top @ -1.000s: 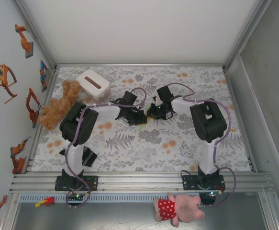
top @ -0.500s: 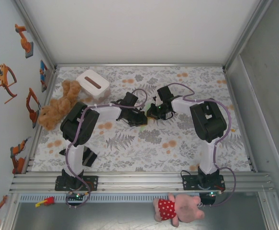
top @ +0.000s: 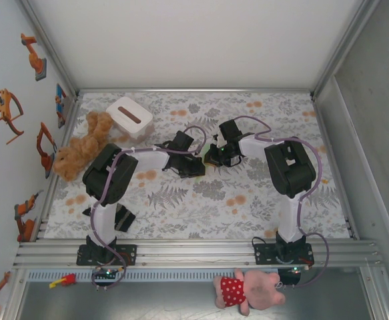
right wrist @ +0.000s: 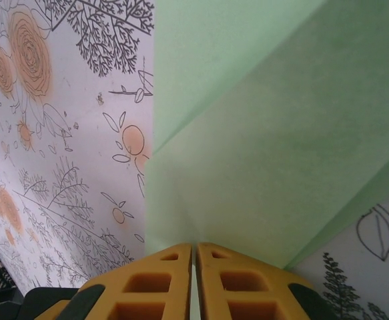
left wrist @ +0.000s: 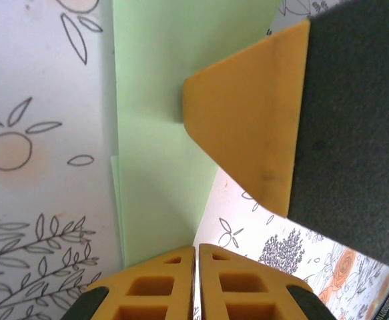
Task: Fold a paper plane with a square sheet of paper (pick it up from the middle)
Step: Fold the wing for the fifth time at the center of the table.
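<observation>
Left gripper (left wrist: 195,252) and right gripper (right wrist: 194,248) press down on the pale green paper (left wrist: 157,87) mid-table.
Jaws closed, fingertips on top of the paper over the floral cloth (top: 201,200), probably so the folded layers stay aligned for creasing.

Table (top: 261,200): my work surface, pale floral print all over.
White box (top: 129,117): far left, dark slot on top.
Brown teddy (top: 81,150): left edge, just beside the box.
Striped cloth (top: 121,217): near left.
Green paper (left wrist: 154,100): middle, folded, flat on the print.
</observation>
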Available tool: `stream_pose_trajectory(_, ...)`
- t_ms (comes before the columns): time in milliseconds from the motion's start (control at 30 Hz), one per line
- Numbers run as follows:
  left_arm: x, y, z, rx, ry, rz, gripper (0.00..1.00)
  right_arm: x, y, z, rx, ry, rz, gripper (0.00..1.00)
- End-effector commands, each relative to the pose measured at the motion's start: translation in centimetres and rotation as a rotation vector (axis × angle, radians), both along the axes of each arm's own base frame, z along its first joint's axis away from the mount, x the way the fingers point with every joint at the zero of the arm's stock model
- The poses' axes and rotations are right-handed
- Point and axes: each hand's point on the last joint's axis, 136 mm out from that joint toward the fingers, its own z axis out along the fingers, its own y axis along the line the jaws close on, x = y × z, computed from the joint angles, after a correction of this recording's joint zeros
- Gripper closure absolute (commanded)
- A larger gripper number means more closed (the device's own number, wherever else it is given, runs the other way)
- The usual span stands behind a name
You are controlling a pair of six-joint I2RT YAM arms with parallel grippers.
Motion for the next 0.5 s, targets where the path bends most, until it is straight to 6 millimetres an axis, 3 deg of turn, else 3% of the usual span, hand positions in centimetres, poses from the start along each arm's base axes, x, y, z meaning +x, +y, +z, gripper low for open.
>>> stream_pose_trajectory(0,-3.2,2.2,-1.3,0.106,0.104,-0.002,0.89,-2.1,-2.5,-4.7,-0.142,0.123,-0.042,0.88)
stream_pose_trajectory(467,-4.6,2.7,-1.4,0.118,0.125,-0.003,0.89,-2.0,-2.6,-4.9,-0.146,0.129,-0.048,0.88)
